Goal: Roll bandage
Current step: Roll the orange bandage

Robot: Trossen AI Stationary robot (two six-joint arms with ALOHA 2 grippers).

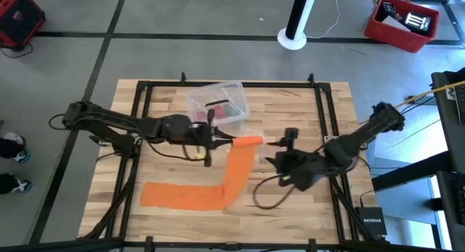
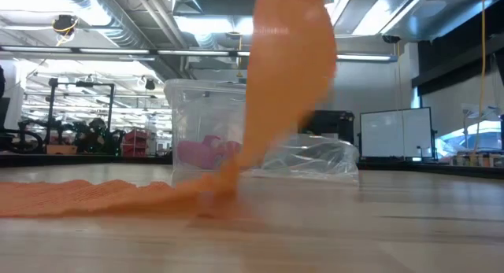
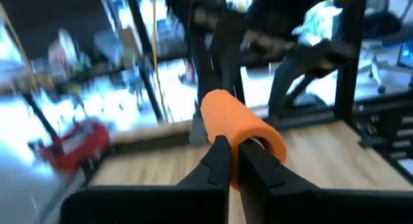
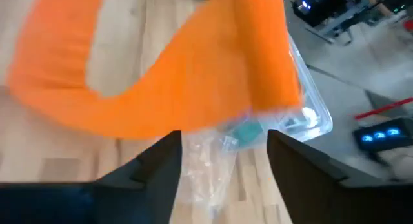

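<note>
The bandage (image 1: 218, 181) is bright orange and lies partly unrolled on the wooden table (image 1: 320, 107). In the high view one long flat part rests near the front edge of the table, then the strip bends and goes up toward the middle, where its end is wound into a small roll at the tip of the left gripper (image 1: 231, 141). In the left wrist view the two dark fingers (image 3: 216, 161) stand close together and pinch this roll (image 3: 240, 130), which is lifted above the table top. In the low view the strip (image 2: 276, 92) hangs down steeply from above and meets the flat part on the wood.

The right gripper (image 1: 282, 144) is just beside the roll, on the other side of it. In the right wrist view its fingers (image 4: 155, 162) are wide apart and hold nothing; the orange strip (image 4: 187, 75) passes in front of them.

Directly behind the roll stands a clear plastic box (image 1: 218, 107) with red and green things inside. It is very near to the left gripper, and in the low view the hanging bandage covers part of it. A crumpled clear wrapper (image 2: 315, 156) lies next to the box. Beyond the table, a red crate (image 1: 403, 21) stands on the floor.
</note>
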